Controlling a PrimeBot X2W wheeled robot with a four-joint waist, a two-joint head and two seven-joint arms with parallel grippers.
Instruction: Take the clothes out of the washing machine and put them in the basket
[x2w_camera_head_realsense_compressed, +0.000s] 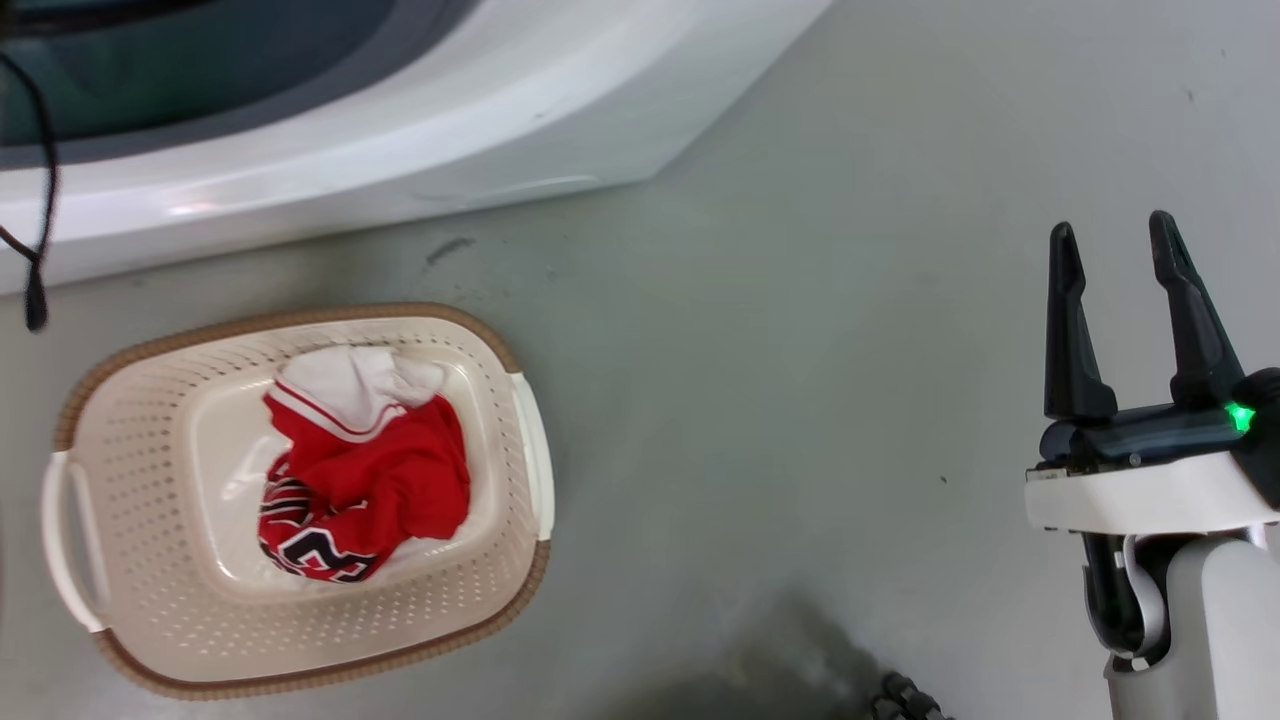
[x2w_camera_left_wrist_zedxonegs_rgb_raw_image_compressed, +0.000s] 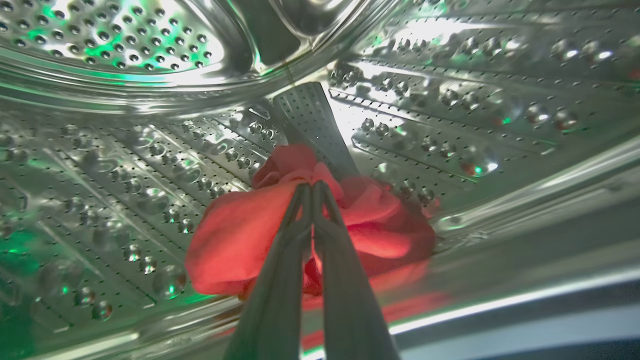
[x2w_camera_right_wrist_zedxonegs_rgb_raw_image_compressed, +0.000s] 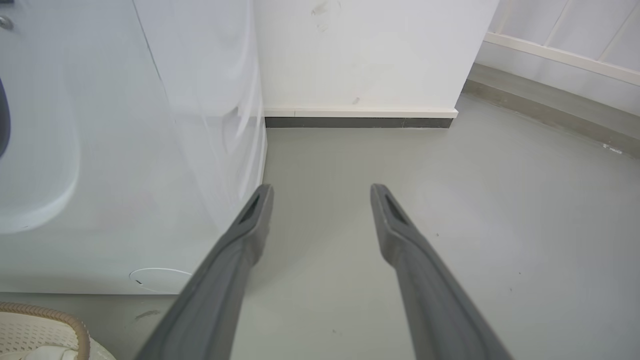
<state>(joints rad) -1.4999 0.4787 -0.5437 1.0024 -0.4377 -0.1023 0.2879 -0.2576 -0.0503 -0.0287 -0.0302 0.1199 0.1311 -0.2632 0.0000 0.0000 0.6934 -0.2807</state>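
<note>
Inside the perforated steel drum (x2w_camera_left_wrist_zedxonegs_rgb_raw_image_compressed: 125, 165) of the washing machine (x2w_camera_head_realsense_compressed: 400, 150), our left gripper (x2w_camera_left_wrist_zedxonegs_rgb_raw_image_compressed: 312, 186) had its fingers pinched together on a fold of the soft, crumpled plain red garment (x2w_camera_left_wrist_zedxonegs_rgb_raw_image_compressed: 235, 240), which lay on the dimpled drum wall beside a perforated paddle (x2w_camera_left_wrist_zedxonegs_rgb_raw_image_compressed: 310, 120); our right gripper (x2w_camera_head_realsense_compressed: 1110, 225) hung with fingers spread over the smooth grey floor (x2w_camera_head_realsense_compressed: 800, 400); the red and white garment (x2w_camera_head_realsense_compressed: 370, 470) lay bunched in the oval, brown-rimmed cream basket (x2w_camera_head_realsense_compressed: 130, 560), near the glossy white machine.
</note>
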